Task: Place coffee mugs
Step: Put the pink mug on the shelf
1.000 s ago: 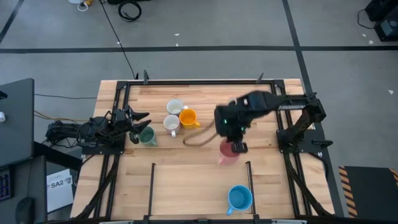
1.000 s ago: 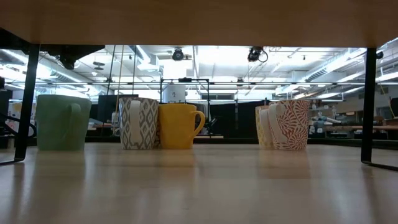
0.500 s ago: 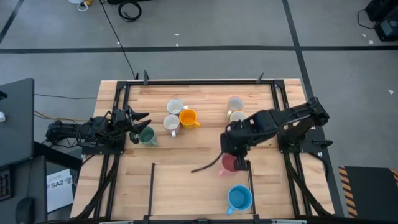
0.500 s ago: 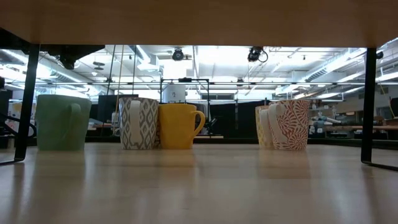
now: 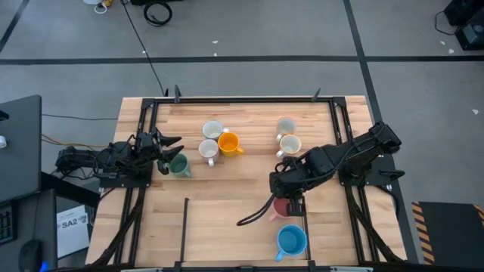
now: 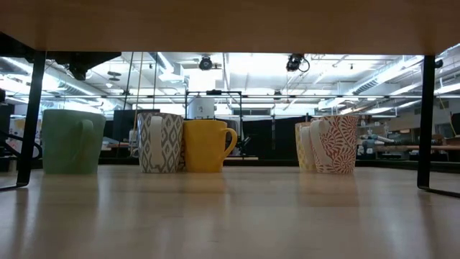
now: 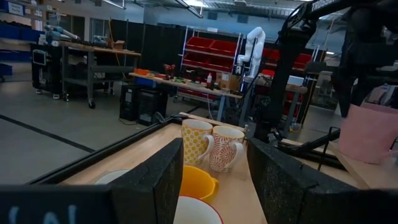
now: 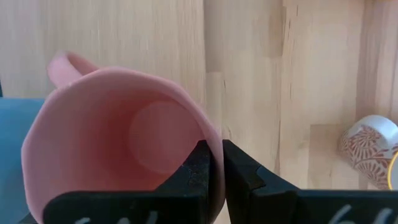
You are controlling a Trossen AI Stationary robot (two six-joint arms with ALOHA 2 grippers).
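Right wrist view, nearest: right gripper (image 8: 211,163) pinched on the pink mug's (image 8: 118,155) rim, one finger inside, one outside; handle poking out at the far side, mug base out of sight. Blue mug (image 8: 9,155) only a sliver at the picture edge. Red-patterned mug (image 8: 370,146) cut off at the other edge.

High view: pink mug (image 5: 281,205) mostly hidden under the right gripper (image 5: 293,202), just beside the blue mug (image 5: 291,240) at the table's (image 5: 227,211) near edge. Farther off, two pale mugs (image 5: 287,134) side by side, orange mug (image 5: 229,143) touching two white mugs (image 5: 209,140), green mug (image 5: 178,164) just before the waiting left gripper (image 5: 168,148).

Left wrist view: left fingers (image 7: 152,180) spread, holding nothing; orange and white mugs half hidden between them.

Low view: left gripper partly visible, right gripper not; pink and blue mugs not seen.
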